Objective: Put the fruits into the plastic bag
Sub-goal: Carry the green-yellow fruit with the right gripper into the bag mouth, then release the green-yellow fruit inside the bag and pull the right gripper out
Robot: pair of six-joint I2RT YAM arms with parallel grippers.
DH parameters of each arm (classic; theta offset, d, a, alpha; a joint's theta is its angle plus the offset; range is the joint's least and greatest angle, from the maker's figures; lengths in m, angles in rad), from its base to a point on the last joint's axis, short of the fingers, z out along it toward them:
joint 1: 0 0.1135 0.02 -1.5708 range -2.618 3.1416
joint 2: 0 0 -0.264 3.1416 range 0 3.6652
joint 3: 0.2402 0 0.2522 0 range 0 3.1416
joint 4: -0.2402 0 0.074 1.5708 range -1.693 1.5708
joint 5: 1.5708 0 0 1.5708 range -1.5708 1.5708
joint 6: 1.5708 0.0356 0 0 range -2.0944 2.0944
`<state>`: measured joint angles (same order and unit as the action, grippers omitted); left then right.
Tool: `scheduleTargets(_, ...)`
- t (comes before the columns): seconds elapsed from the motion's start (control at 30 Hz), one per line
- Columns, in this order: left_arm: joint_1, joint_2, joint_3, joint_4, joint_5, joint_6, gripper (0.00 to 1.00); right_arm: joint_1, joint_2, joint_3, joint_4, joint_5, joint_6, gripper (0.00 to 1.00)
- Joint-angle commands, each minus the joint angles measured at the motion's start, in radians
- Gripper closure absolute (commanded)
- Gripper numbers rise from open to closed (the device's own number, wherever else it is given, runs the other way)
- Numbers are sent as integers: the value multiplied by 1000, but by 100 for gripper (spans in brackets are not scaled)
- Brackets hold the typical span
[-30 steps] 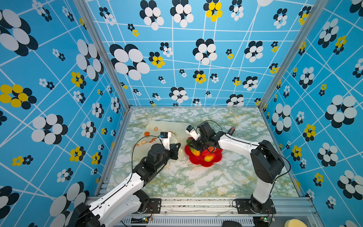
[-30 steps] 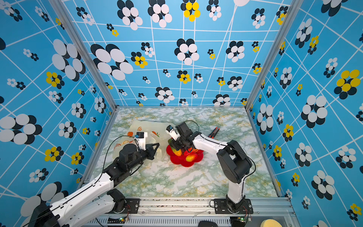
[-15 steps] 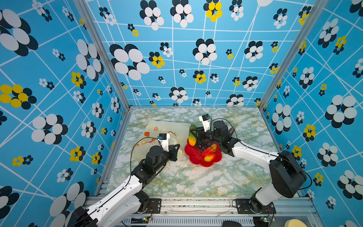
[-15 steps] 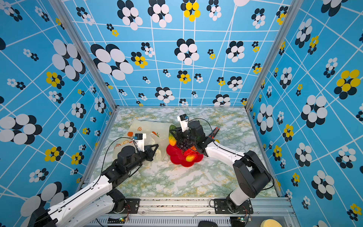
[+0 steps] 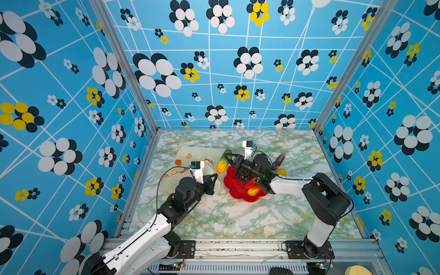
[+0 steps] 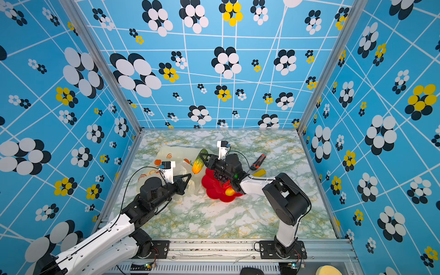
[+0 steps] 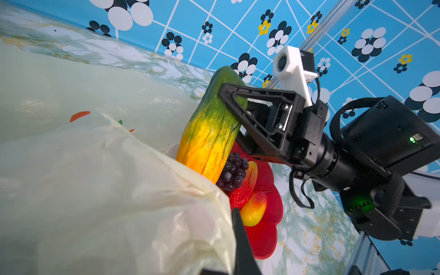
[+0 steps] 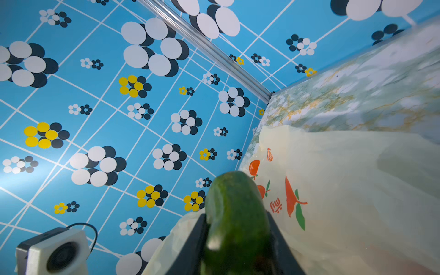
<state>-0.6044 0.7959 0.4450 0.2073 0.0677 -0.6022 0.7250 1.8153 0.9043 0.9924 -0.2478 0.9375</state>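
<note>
Three fruits at least lie on the red plate (image 7: pixel 264 233): a bunch of grapes (image 7: pixel 233 171), a wrinkled red piece (image 7: pixel 245 188) and a yellow-red piece (image 7: pixel 253 209). A fourth, the long fruit (image 7: pixel 209 128) that runs from green to orange, is off the plate. It is clamped near its green end in the right claw (image 5: pixel 225 156) and hangs tilted, with its orange end low, just beside the grapes and the near edge of the bag (image 5: pixel 190 154).

The bag lies on the table beside the plate, on the left arm's side. The left claw (image 5: pixel 214 179) is clenched tight and appears to pinch the bag's rim, lifting the plastic into a bulge in front of its wrist camera.

Several things could go wrong. The bag's mouth is held open, but a release off to the side could land the long fruit on top of the plastic, from where it could roll onto the table. The grip sits far from the fruit's middle, so the heavy orange end may swing or slip as the arm moves. That low end could also snag the raised rim, tugging the thin film out of the left claw, or nudge the grapes off the plate.
</note>
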Motion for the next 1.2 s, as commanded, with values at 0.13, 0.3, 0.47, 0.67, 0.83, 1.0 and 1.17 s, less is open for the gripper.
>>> scheduleTargets(0.13,-8,-3,-1,63,-3,-15,100,81,105,72,51,-43,60,87)
scheduleTargets(0.3,-8,15,5,81,-8,-17,100,123,163,117,9,-87,73,87)
scheduleTargets(0.47,-8,17,2,86,-8,-17,100,149,204,174,-59,-159,77,80)
scheduleTargets(0.67,-6,6,-6,81,-13,-13,100,163,226,212,-120,-220,67,60)
scheduleTargets(0.83,-6,-11,-19,78,-17,-19,100,164,222,216,-140,-225,54,41)
scheduleTargets(1.0,-5,-23,-25,69,-20,-19,100,165,216,225,-169,-230,26,28)
scheduleTargets(1.17,-5,-31,-31,67,-23,-23,100,165,217,221,-170,-228,23,26)
